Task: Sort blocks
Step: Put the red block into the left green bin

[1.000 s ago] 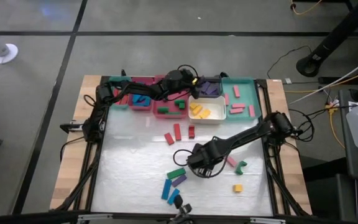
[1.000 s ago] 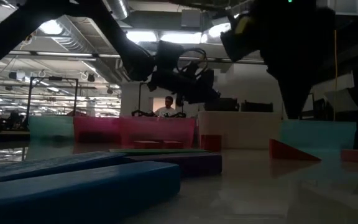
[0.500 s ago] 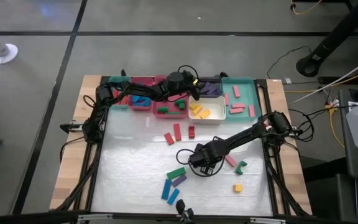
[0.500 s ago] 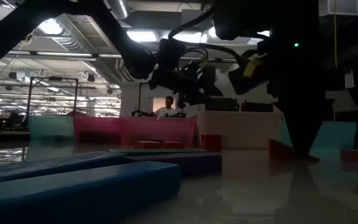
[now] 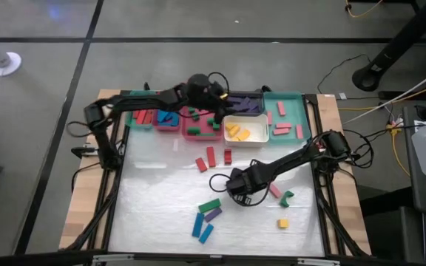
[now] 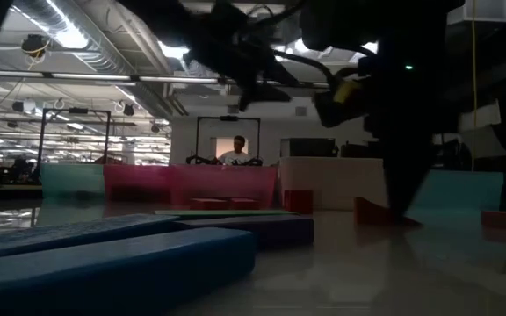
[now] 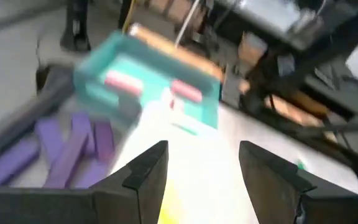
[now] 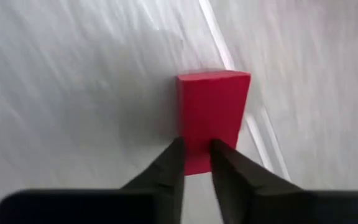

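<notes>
- The blocks are partly sorted: many already lie in the row of trays along the tabletop's far edge, while about 10 are loose on the white mat in the middle and toward the near edge.
- Loose ones: 3 red blocks (image 5: pixel 211 157) near the mat's centre, a green block (image 5: pixel 210 206), a purple block (image 5: pixel 213 214) and 2 blue blocks (image 5: pixel 202 227) toward the near edge, and a pink block (image 5: pixel 274 192), a small green piece (image 5: pixel 288 197) and a yellow block (image 5: pixel 282 222) toward the near right.
- Sorted so far, by colour: yellow pieces in the white tray (image 5: pixel 246 133), pink bars in the teal tray (image 5: pixel 285 118) at the far right corner, purple bars in the black tray (image 5: pixel 247 106), green pieces in the pink tray (image 5: pixel 202 125), and red and blue pieces in the trays further left.
- The right gripper (image 8: pixel 196 163) is down on the mat at its centre; its fingers are nearly closed and pinch 1 end of a red block (image 8: pixel 211 112) that lies flat on the mat, not lifted.
- The left gripper (image 7: pixel 202 163) hangs over the trays at the far edge, fingers spread and holding nothing, with purple bars and the teal tray ahead of it.
- By this look the sort is well past half, with the loose blocks left to place.
</notes>
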